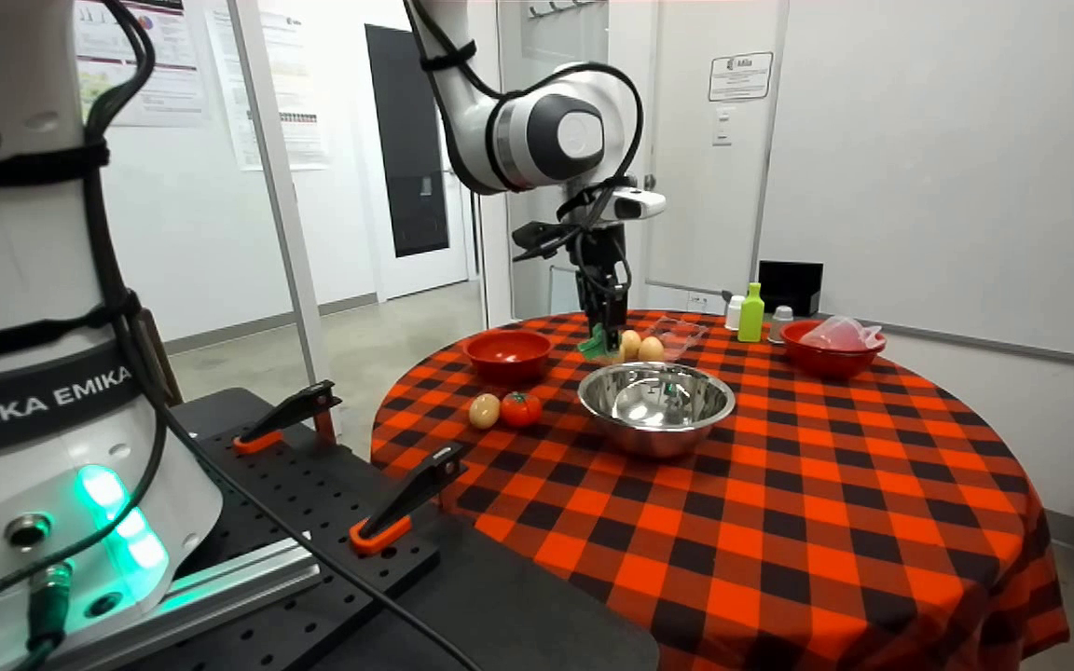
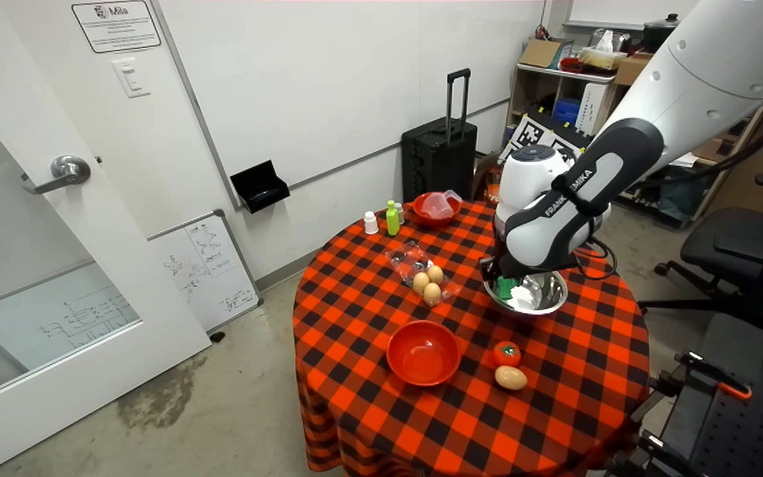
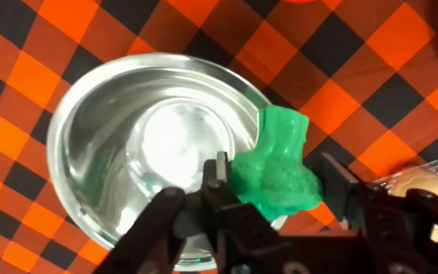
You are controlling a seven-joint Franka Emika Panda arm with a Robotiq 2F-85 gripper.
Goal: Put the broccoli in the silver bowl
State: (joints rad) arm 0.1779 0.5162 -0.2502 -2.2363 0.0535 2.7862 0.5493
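Observation:
The green broccoli [image 3: 276, 175] is between the two fingers of my gripper [image 3: 274, 167] in the wrist view, its stalk pointing up the picture. The fingers press on both sides of its head. The silver bowl [image 3: 86, 148] lies below and to the left there, and the broccoli overlaps its right rim. In an exterior view the broccoli [image 1: 597, 345] hangs in the gripper [image 1: 607, 334] above and behind the rim of the silver bowl [image 1: 654, 438]. In an exterior view the broccoli [image 2: 505, 288] shows against the left side of the silver bowl [image 2: 557, 297]; the arm hides most of the gripper.
A red bowl [image 2: 424, 354] stands near the table's edge. A tomato [image 2: 507, 354] and an egg [image 2: 510, 378] lie beside each other. Several eggs [image 2: 431, 293] sit in a clear carton [image 2: 409, 255]. Bottles [image 2: 392, 218] and another red bowl [image 2: 433, 220] stand at the back.

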